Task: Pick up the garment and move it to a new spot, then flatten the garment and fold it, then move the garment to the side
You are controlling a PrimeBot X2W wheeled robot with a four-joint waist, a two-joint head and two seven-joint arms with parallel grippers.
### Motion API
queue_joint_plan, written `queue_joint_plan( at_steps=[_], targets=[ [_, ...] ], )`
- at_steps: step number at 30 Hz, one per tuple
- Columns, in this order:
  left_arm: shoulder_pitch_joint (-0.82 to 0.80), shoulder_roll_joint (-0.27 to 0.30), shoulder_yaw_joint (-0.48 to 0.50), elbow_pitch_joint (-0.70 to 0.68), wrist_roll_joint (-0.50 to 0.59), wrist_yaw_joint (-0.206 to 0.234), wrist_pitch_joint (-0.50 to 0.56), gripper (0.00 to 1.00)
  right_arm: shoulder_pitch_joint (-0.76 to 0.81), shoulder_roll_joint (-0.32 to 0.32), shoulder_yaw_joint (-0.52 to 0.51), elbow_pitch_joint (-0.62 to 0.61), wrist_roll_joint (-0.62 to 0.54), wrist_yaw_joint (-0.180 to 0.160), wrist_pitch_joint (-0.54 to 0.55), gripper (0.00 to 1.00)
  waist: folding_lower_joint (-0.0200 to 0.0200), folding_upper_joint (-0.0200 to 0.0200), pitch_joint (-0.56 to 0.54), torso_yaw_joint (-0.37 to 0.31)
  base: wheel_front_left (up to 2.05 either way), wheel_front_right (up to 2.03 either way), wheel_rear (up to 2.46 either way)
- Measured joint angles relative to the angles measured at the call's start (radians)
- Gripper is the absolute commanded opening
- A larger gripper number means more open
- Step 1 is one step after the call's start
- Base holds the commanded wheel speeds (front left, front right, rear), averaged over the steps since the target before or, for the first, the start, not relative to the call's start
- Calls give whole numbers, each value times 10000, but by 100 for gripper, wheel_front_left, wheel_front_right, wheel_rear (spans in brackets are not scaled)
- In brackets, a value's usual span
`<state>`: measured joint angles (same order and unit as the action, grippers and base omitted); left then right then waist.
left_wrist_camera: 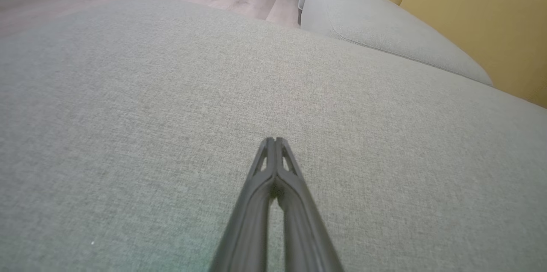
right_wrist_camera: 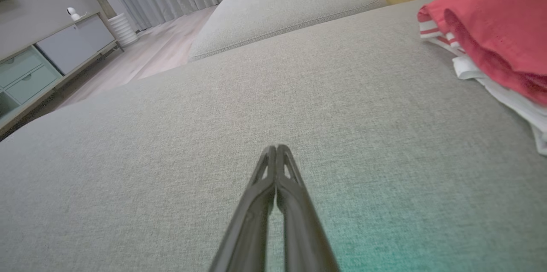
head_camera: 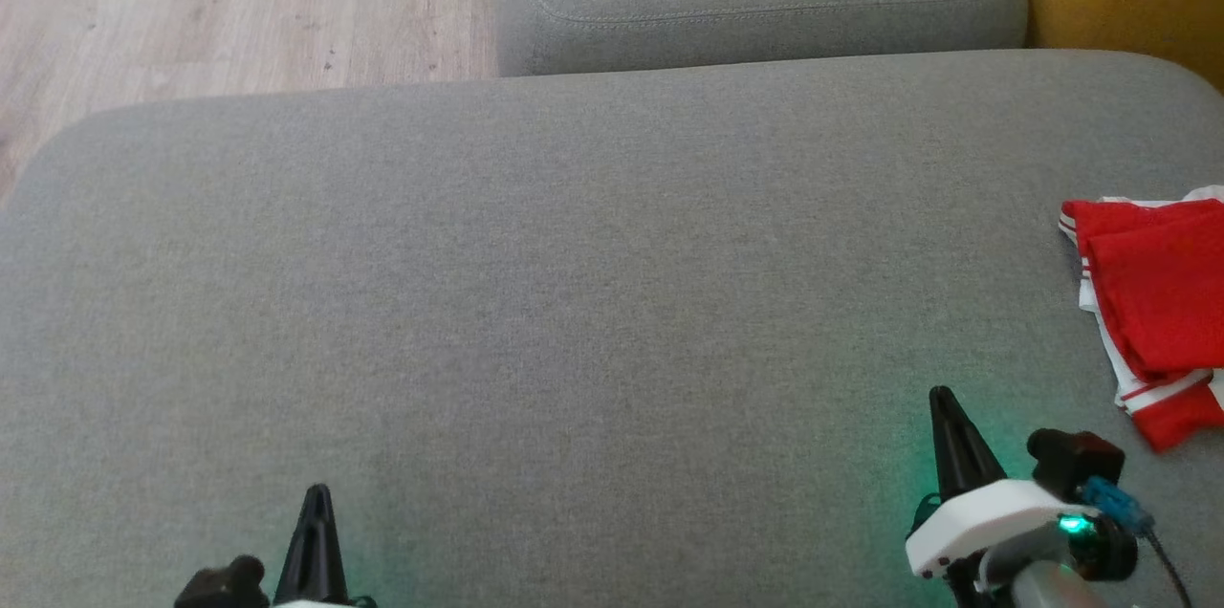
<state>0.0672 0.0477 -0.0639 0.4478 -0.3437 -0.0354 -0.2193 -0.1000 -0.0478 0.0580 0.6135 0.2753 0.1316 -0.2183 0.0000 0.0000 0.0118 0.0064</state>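
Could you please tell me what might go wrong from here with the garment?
1. The garment lies in red and white layers; a pinch may lift only the top one.
2. It runs off the head view's right edge, so its far side cannot be judged.
3. The right gripper is shut; reaching now might just push the garment.

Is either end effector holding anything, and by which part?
Nothing is held: the left end effector and right end effector are shut empty; the garment lies apart on the sofa.
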Motion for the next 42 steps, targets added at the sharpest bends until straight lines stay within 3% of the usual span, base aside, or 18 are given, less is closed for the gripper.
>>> queue_joint_plan(
  at_steps=[42],
  targets=[
    [-400, -6, 472, -627, -4558, -305, 1214, 0, 9, 2, -671, -1208, 4784, 0, 1168, 0, 0, 0, -32, -24, 0, 0, 0]
  ],
)
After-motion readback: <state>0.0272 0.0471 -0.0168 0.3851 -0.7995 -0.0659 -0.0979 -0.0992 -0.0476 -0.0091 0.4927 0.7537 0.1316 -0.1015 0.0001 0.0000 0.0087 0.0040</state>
